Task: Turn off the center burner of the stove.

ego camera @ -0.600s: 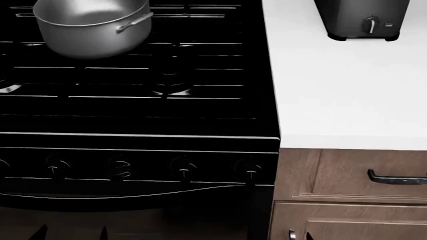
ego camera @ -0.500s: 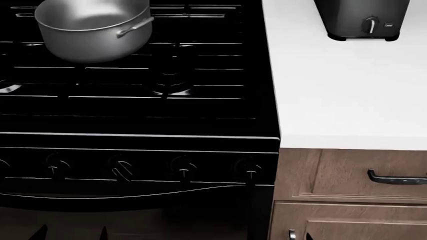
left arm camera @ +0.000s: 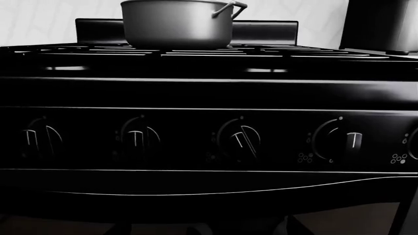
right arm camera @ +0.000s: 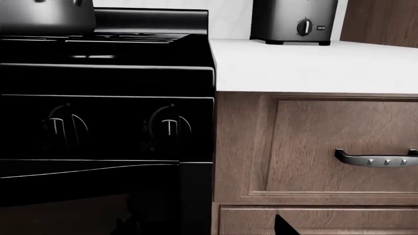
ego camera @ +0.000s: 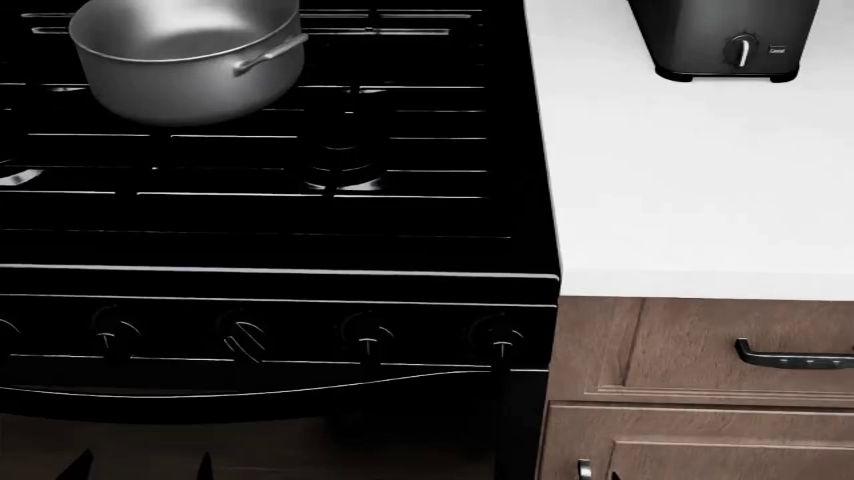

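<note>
Pot [ego camera: 180,55] sits upper left on the stove [ego camera: 267,230], third knob [left arm camera: 238,139] tilted, and neither gripper's state is really visible.

Open air in front of my stove [ego camera: 267,250] knob row [left arm camera: 238,139]; nothing blocks any knob face. Below the knobs, the oven door handle bar [left arm camera: 209,188] juts out toward me, limiting approach from underneath. Pot [ego camera: 180,55] sits on the far-left grates; the near grates are bare. Right: countertop [ego camera: 681,180] open except a dark appliance [ego camera: 721,35] at the far edge. Drawer handle [right arm camera: 375,159] protrudes from the cabinet front [right arm camera: 313,142].
</note>
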